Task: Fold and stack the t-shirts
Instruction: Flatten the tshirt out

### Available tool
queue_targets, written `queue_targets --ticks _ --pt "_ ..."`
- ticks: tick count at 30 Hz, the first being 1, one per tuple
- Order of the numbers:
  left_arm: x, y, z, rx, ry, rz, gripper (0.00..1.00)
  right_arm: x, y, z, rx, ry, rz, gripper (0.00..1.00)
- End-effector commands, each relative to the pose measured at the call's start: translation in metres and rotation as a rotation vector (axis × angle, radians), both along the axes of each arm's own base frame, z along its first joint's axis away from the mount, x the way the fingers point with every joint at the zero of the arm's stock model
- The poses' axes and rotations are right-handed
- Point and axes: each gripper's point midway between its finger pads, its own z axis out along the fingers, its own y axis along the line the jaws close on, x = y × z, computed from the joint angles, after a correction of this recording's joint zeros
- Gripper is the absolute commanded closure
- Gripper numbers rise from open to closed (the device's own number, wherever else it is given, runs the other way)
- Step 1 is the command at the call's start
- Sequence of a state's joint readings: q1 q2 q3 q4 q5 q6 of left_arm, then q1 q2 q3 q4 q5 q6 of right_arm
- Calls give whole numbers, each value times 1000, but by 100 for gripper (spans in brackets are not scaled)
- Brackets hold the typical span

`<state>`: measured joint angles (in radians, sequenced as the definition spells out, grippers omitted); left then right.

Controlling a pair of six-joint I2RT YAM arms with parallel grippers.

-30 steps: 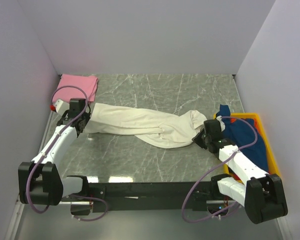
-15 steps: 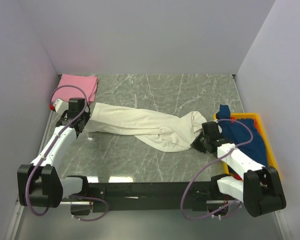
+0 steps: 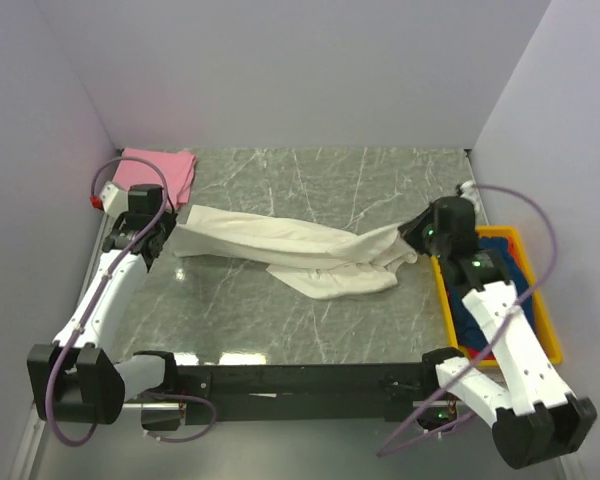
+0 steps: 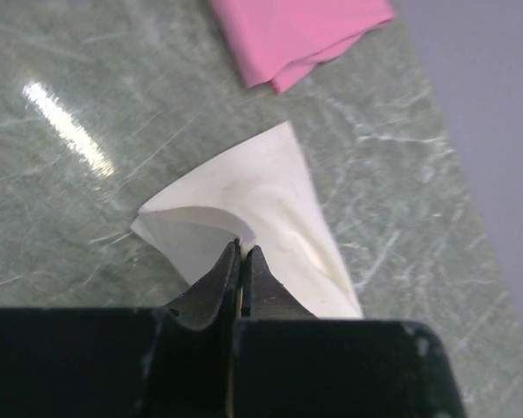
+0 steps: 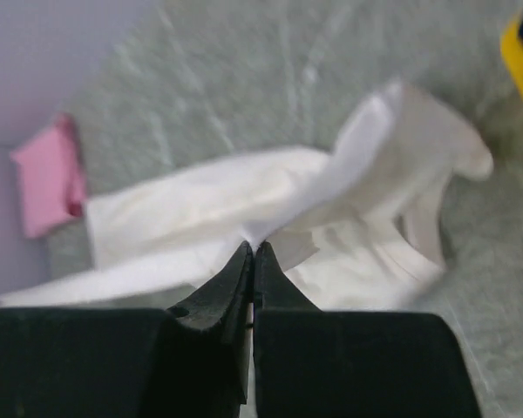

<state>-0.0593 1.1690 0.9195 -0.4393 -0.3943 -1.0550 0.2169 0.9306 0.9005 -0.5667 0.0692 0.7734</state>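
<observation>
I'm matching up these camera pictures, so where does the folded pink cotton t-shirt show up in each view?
Top external: pink cotton t-shirt in the far left corner of the table.
Left wrist: pink cotton t-shirt at the top edge, right of centre.
Right wrist: pink cotton t-shirt at the left edge, blurred.
Shared landmark: the cream-white cotton t-shirt, seen in all three.

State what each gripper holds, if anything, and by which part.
Both hold the cream-white cotton t-shirt: the left gripper pinches a corner at its left end, the right gripper a fold at its right end.
</observation>
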Motion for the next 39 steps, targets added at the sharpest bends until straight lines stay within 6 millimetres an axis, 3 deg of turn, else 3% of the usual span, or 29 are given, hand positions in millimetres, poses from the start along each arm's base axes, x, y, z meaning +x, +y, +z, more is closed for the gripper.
queue_targets --ticks 1,3,7,8,9,10,11,13,14,16,17,18,19,20,23,26,29,30,31,33,35,36,38,39 --pt "-2 6 62 36 -130 -1 99 -14 -20 59 -67 -94 -39 100" --pt "-5 7 75 46 -169 -8 99 -16 -20 69 -68 -118 -32 100" --pt "-12 3 78 37 -173 -29 99 -26 -27 52 -88 -95 -53 100" --pt "-12 2 85 41 -187 -43 99 -28 -30 55 -92 -105 -63 100" --pt "-14 2 91 47 -200 -48 99 -31 -35 72 -98 -145 -78 100" --pt "-16 2 109 51 -236 -54 99 -35 -38 79 -109 -141 -84 100" --pt "-19 2 119 58 -248 -60 99 -39 -42 114 -99 -213 -101 100" --pt "-26 0 140 60 -278 -78 99 -50 -45 147 -103 -264 -103 100" --pt "-32 -2 167 61 -339 -96 99 -60 -47 192 -80 -364 -108 100" --pt "-43 -4 193 61 -394 -113 99 -79 -48 229 -64 -439 -96 100" --pt "-56 -6 217 65 -449 -124 99 -96 -51 268 -42 -538 -93 100" --pt "-63 -8 228 62 -477 -143 99 -106 -51 283 -35 -578 -86 100" --pt "-78 -9 252 63 -543 -151 99 -116 -50 295 -28 -605 -70 100" --pt "-86 -11 262 67 -566 -162 99 -134 -52 322 -11 -687 -63 100" --pt "-114 -13 302 71 -694 -183 99 -161 -52 358 -3 -803 -34 100" --pt "-121 -13 325 74 -743 -183 99 -165 -52 378 -12 -870 -23 100" --pt "-102 -16 331 79 -747 -195 99 -141 -44 386 -29 -880 3 100" --pt "-94 -17 337 79 -769 -196 99 -122 -39 382 -39 -856 10 100" --pt "-76 -18 330 75 -742 -198 99 -110 -35 389 -36 -884 20 100" --pt "-55 -23 329 61 -750 -215 99 -61 -21 371 -52 -818 54 100" --pt "-24 -25 324 48 -757 -215 99 -25 -11 368 -58 -812 76 100" --pt "-13 -25 320 44 -754 -209 99 11 -3 352 -73 -753 88 100" --pt "22 -28 313 42 -766 -209 99 48 5 344 -80 -740 98 100" --pt "34 -27 310 43 -769 -206 99 83 13 325 -81 -691 110 100"
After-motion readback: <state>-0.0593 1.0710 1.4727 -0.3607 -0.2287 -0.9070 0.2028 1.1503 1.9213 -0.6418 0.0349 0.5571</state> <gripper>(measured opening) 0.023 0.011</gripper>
